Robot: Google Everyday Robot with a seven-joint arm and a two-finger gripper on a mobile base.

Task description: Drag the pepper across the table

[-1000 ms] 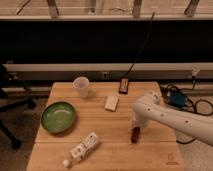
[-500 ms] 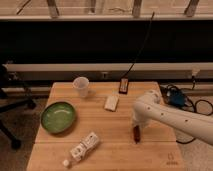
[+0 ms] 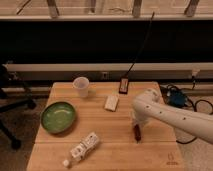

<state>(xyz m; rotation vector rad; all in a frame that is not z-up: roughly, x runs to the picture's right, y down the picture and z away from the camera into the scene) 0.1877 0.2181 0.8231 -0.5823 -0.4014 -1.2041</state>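
Indoors, on the plank table (image 3: pixel 112 147), jaws sit at the pepper (image 3: pixel 136 132); grip unclear.

Likely a lab: office chair (image 3: pixel 12 105), cables (image 3: pixel 202 106); gripper (image 3: pixel 136 131) low over table (image 3: pixel 115 150).

There was one table (image 3: pixel 150 156); on it were one pepper (image 3: pixel 137 135), one green bowl (image 3: pixel 58 117), one white cup (image 3: pixel 80 86), one white block (image 3: pixel 111 102), one bottle (image 3: pixel 83 148) on its side and one black-and-red device (image 3: pixel 123 85); one arm (image 3: pixel 172 117) with one gripper (image 3: pixel 135 127), low over the table's right half at the pepper; one chair (image 3: pixel 11 102) at the left.
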